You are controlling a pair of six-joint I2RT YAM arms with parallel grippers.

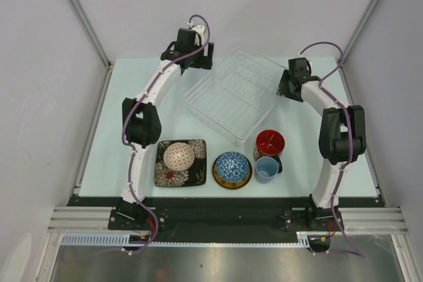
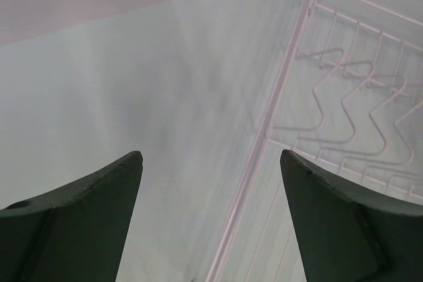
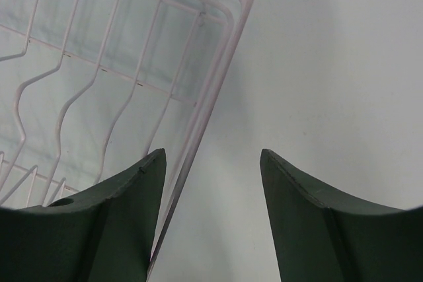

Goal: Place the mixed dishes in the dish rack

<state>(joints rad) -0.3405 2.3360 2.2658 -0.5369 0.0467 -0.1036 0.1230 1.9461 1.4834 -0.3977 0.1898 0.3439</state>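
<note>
My left tool [image 2: 210, 156] gapes wide and empty beside the dish rack [image 1: 232, 92]. My right tool [image 3: 211, 153], only partly open, hangs at its opposite side.

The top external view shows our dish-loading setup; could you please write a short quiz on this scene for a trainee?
1. True or false: the dish rack holds at least one dish.
2. What sits on the black square floral plate? A: the small pinkish-white patterned bowl. B: a fork. C: nothing.
3. Fill in the word: the left end effector and the right end effector are both ___ (open or shut).

Key: 1 false; 2 A; 3 open.
</note>
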